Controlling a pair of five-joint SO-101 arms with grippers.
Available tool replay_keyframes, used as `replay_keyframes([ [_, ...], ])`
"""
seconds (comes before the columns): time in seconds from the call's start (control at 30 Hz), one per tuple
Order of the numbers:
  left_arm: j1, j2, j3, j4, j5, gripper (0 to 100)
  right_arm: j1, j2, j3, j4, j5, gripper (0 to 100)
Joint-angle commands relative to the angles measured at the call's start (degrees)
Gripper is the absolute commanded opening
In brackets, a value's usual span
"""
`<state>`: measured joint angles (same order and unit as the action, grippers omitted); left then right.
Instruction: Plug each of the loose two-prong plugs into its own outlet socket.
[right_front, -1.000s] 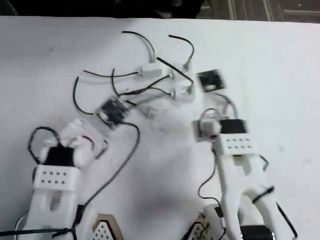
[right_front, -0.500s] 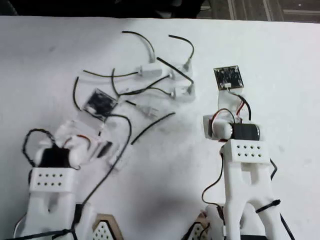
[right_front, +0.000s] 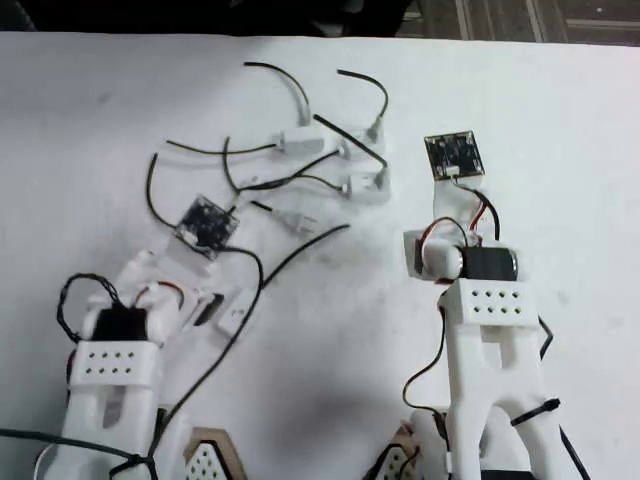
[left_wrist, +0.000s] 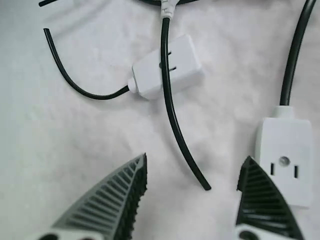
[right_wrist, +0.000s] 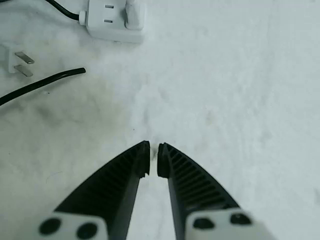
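My left gripper stands open just above the table. A white outlet socket on a black cable lies against the outer side of its black finger; from above, this socket lies beside the left arm. Ahead lies a small white block on a short cable; I cannot tell whether it is a plug or a socket. My right gripper is shut on nothing over bare table. Ahead of it lie a loose two-prong plug and a socket block with something plugged in.
A loose black cable crosses over the white block and ends between my left fingers. Another cable end lies near the loose plug. Several white sockets and tangled cables sit at the table's far middle. The right arm stands to their right.
The right arm drew back and to the right, then held still. The left wrist shifted left and back a little, and the white socket and its cable now lie beside it.
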<state>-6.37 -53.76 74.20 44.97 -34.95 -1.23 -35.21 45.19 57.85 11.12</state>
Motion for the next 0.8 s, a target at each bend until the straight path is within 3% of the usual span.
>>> replay_keyframes([
  [0.0,0.2,-0.9,0.8,-4.7,0.0,29,-0.4,-1.8,-1.1,-0.6,0.1,3.3],
  [0.23,0.3,3.7,-1.9,-3.4,0.1,29,-0.5,-2.2,-0.2,-0.8,0.1,3.3],
  [0.5,0.7,34.1,-23.6,8.6,0.0,25,-0.5,-2.1,-0.1,-0.8,0.1,3.3],
  [0.77,10.8,37.7,-26.1,16.4,0.9,22,-0.5,-2.3,-0.9,-0.9,0.1,3.3],
])
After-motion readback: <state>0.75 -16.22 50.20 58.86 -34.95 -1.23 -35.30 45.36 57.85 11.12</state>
